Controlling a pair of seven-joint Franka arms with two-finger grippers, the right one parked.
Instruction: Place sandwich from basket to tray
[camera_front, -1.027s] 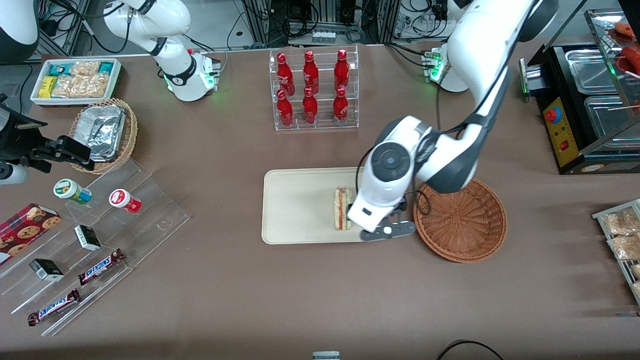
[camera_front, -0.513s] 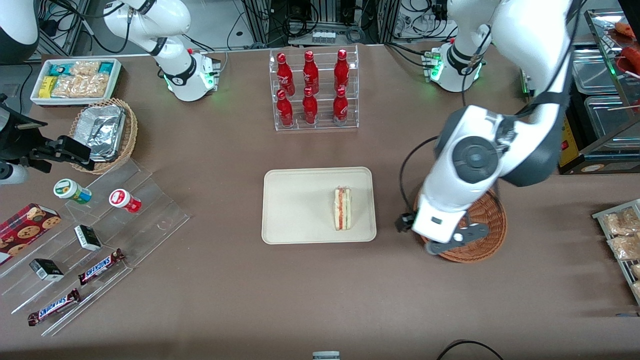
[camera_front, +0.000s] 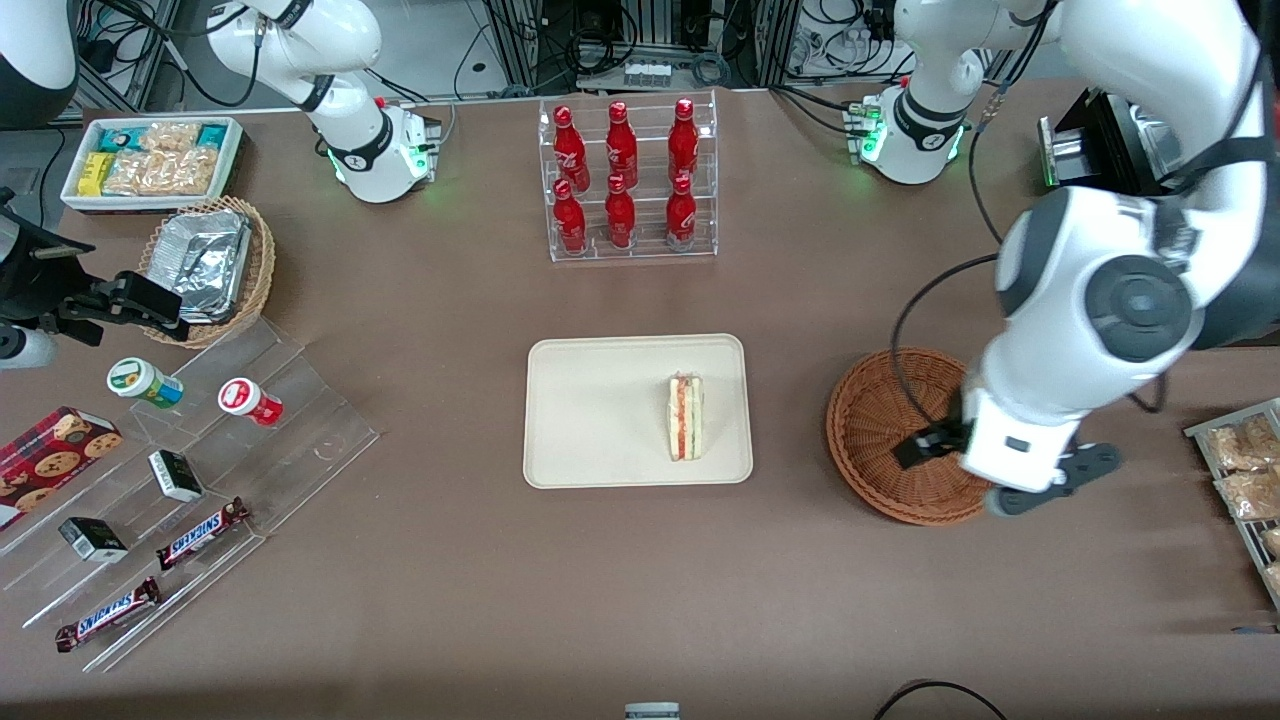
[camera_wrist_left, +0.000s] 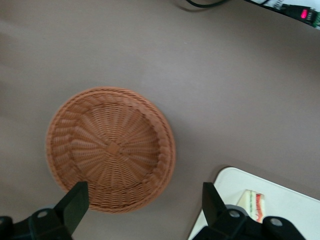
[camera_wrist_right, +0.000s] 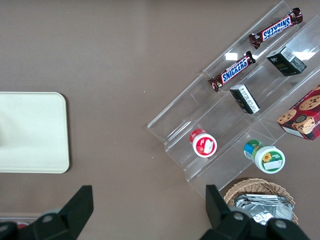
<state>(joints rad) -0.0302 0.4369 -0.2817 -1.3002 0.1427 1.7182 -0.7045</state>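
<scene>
As seen from the front, the sandwich (camera_front: 685, 431) is set on the tray (camera_front: 590, 410), the basket (camera_front: 880, 440) is emptied, and the gripper (camera_front: 1040, 490) is held above the basket's edge toward the working arm's end. In the left wrist view, the jaws are spread, nothing gripped; basket (camera_wrist_left: 111, 149) bare, sandwich (camera_wrist_left: 254, 205) on tray (camera_wrist_left: 280, 192). Placement is judged done; only retreat is left.
</scene>
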